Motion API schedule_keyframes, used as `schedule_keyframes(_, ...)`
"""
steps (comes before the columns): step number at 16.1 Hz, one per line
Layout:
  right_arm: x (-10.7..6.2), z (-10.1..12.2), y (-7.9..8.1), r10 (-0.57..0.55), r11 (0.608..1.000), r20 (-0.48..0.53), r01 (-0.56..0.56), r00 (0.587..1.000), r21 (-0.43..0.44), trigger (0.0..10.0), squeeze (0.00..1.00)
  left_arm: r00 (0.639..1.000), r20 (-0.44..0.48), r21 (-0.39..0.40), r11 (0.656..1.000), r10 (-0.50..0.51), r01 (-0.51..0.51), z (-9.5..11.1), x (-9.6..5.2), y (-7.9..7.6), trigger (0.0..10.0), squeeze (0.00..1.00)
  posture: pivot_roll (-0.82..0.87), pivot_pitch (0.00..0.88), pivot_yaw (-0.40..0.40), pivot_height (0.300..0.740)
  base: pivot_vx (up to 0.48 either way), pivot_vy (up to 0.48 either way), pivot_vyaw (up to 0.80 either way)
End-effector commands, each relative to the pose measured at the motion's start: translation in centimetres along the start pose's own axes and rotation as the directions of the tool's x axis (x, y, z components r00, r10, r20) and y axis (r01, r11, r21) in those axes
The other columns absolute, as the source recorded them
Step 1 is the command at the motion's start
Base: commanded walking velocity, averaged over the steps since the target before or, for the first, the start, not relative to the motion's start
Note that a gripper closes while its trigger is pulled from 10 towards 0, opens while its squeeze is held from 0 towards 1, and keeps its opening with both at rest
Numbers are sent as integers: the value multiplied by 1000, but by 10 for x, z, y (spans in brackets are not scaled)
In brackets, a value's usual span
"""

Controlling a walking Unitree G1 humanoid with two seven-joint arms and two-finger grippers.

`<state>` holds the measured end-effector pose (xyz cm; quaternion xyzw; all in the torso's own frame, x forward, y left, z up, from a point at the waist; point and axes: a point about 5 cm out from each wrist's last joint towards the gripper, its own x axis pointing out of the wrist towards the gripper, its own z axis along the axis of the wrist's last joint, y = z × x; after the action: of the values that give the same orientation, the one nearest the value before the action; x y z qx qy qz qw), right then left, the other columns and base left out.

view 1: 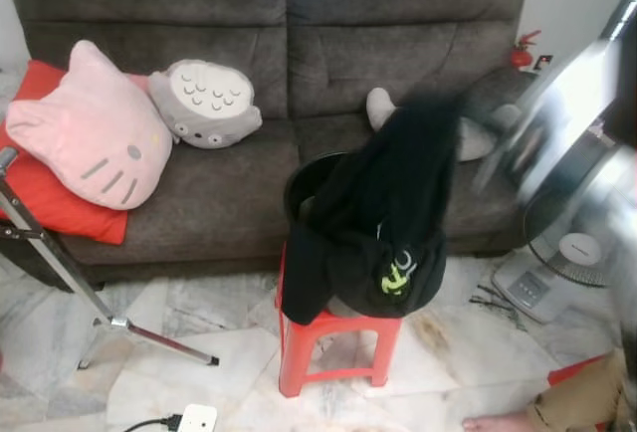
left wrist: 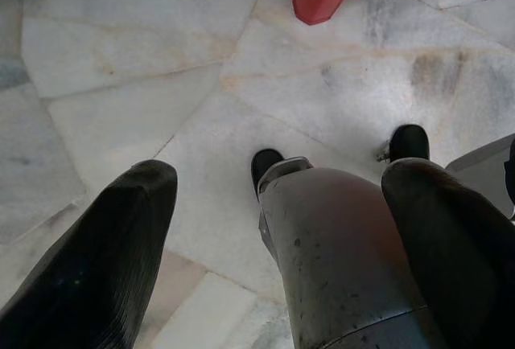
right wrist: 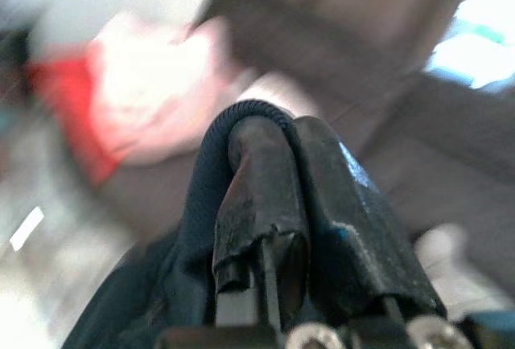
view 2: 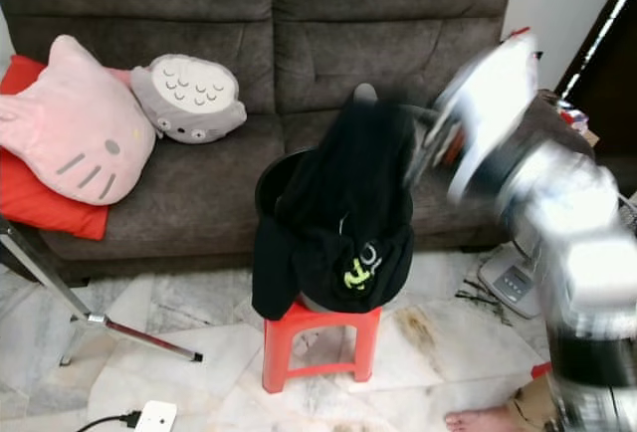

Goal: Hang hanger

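The right claw (right wrist: 273, 228), pinching the black garment (view 1: 383, 213) at the stool's (view 1: 333, 337) twelve o'clock, is risking toppling it by snagging.

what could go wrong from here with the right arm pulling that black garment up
1. The right gripper pinches only a thin fold of the black garment, so the cloth might slip out.
2. The garment's lower part lies over the black basket on the red stool; lifting could drag or tip the basket.
3. The right arm is motion-blurred, so it seems to move fast, and a person's foot is close by on the floor.
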<state>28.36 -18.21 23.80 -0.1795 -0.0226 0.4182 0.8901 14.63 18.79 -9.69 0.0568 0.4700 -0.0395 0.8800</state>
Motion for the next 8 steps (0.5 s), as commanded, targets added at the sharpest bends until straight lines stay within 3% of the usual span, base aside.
schedule_keyframes(1,1,-6,16,115,993,-67,-117,991,-24,0,0,998,-52,11,1000,-25,26,-11,-2,-7,10000,0,-87,0,-39,740,0,0,0)
schedule_keyframes(4,-4,-32,33,201,979,-204,-206,958,-2,0,0,998,-53,15,999,-28,29,-11,-1,-7,10000,0,-88,0,-39,740,0,0,0)
schedule_keyframes(8,2,-27,38,229,973,-147,-231,962,2,0,0,998,-50,20,999,-25,26,-11,-1,-7,10000,0,-85,0,-40,740,0,0,0)
